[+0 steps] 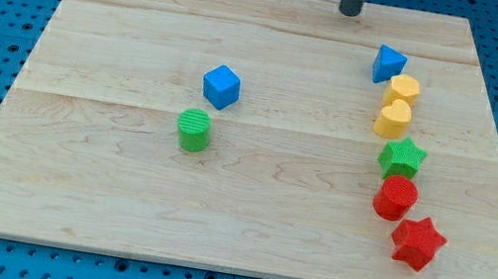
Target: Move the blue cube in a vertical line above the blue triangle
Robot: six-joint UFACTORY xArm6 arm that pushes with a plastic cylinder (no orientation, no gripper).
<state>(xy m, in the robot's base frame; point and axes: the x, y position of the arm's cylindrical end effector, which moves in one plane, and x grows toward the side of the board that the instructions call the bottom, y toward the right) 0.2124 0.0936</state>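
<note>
The blue cube point(221, 86) sits on the wooden board point(100, 196), a little left of the middle. The blue triangle point(388, 63) lies near the view's upper right, at the top of a curved row of blocks. My tip point(350, 12) is at the board's top edge, up and left of the blue triangle and far up and right of the blue cube. It touches no block.
A green cylinder point(194, 130) stands just below and left of the blue cube. Below the blue triangle run a yellow hexagon point(403, 89), a yellow heart point(394, 118), a green star point(402, 158), a red cylinder point(395, 198) and a red star point(416, 242).
</note>
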